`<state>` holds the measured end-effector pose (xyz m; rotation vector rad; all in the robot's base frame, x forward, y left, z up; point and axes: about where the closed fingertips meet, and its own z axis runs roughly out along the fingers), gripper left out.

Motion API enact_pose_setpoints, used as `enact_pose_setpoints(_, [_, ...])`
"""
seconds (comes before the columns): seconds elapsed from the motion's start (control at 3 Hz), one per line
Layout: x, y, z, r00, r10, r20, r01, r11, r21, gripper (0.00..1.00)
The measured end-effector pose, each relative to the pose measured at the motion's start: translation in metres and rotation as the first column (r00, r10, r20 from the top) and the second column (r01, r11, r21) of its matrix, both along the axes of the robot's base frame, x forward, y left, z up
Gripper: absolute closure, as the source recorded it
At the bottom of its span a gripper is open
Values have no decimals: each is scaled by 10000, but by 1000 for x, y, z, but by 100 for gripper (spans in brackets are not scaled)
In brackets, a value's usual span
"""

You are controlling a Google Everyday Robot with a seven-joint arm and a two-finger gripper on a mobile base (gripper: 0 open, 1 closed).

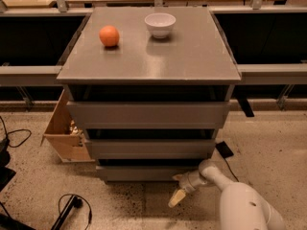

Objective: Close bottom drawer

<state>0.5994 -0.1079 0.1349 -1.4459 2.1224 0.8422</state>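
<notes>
In the camera view, the grey desk carries an orange and a white bowl, set apart on its top. Three drawer fronts sit below; the bottom drawer is the lowest, just above the speckled floor, with a dark gap over its front. The pincer hangs low at the right end of that front, angled down toward the floor; it is apart. A wooden box stands left of the desk.
</notes>
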Motion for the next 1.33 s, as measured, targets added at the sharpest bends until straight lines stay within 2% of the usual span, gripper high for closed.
enact_pose_setpoints(0.33, [0, 0, 0, 10000, 0, 0, 0, 10000, 0, 19])
enact_pose_setpoints(0.67, [6, 4, 4, 9996, 56, 266, -55, 10000, -40, 42])
enact_pose_setpoints(1.0, [27, 15, 6, 9975, 15, 707, 16, 9991, -433, 65])
enact_pose_setpoints(1.33, [51, 22, 6, 9913, -498, 1218, 616, 9935, -954, 96])
